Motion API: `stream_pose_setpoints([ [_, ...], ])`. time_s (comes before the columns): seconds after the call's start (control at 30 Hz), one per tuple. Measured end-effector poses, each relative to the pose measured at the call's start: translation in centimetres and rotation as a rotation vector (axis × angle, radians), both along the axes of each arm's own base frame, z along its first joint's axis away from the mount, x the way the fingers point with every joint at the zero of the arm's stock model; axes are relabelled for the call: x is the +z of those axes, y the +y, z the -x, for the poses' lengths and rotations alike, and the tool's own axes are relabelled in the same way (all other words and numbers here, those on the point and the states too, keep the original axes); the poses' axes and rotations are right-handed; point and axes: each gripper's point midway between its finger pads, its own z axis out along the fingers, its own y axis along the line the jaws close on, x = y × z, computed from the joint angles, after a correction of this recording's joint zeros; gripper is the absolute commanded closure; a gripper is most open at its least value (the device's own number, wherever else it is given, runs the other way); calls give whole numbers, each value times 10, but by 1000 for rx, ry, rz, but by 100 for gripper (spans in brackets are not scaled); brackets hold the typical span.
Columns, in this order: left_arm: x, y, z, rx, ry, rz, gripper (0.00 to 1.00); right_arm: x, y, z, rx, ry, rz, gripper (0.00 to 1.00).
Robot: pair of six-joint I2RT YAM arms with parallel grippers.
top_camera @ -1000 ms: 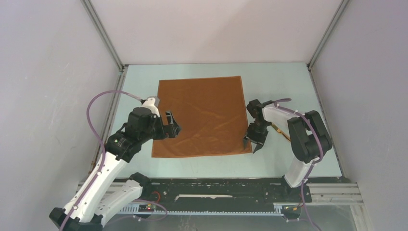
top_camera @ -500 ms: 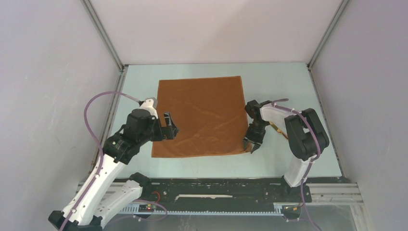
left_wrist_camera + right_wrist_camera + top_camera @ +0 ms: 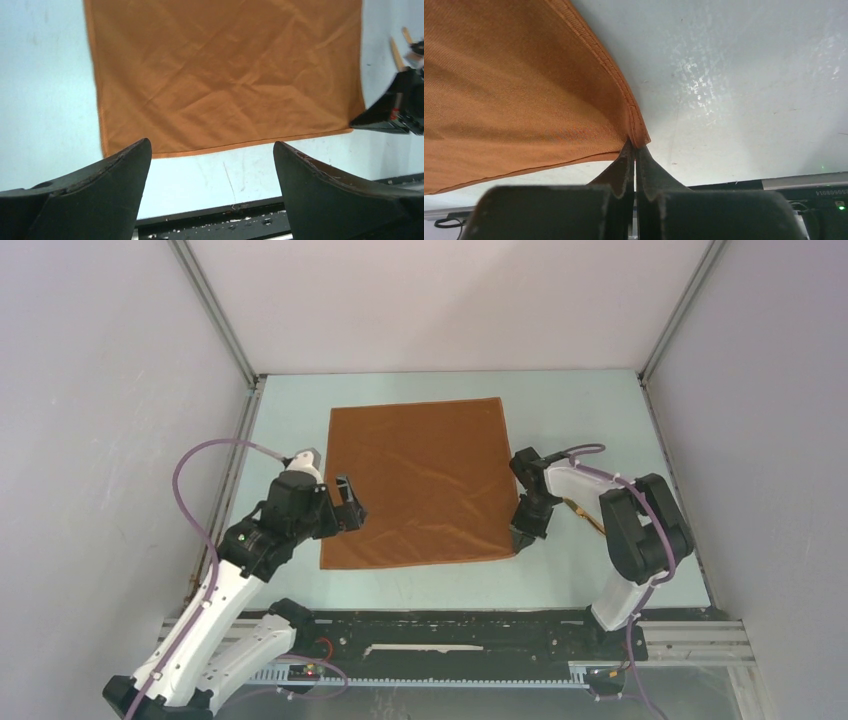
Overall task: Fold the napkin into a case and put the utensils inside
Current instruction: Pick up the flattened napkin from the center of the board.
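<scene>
The rust-orange napkin lies flat as an open square in the middle of the table; no case is in view. My right gripper is shut on the napkin's near right corner, with the hem pinched between its fingertips. My left gripper hangs wide open well above the napkin's near left part and holds nothing. The golden utensils lie right of the cloth, partly hidden by the right arm.
The pale table is closed in by grey walls on three sides. A black rail runs along the near edge, where both arm bases sit. The right gripper's dark fingers show at the right of the left wrist view.
My right gripper has shut on the napkin's near right corner. The left gripper has shifted slightly left and nearer, still open.
</scene>
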Motion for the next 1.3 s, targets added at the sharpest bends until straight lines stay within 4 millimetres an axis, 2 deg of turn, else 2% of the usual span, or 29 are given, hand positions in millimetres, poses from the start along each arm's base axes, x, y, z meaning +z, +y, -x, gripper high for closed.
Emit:
stream_pose_setpoints([
  [0.2,-43,26,12,225,154,-5,0,5,1,-3,32,-65,23,100],
  [0.33,-69,43,22,390,256,-11,3,18,6,-6,50,-125,7,100],
  [0.47,-103,58,37,560,374,-3,11,34,10,-11,44,-187,-21,100],
  [0.57,-123,68,48,668,448,-1,15,37,12,-14,41,-209,-32,100],
  [0.8,-141,79,52,790,533,-45,26,37,16,-18,40,-229,-42,100],
  [0.93,-150,79,50,806,583,-81,40,36,17,-19,43,-234,-48,100],
  [1.3,-169,79,43,838,653,-136,40,26,8,-11,34,-215,-44,100],
])
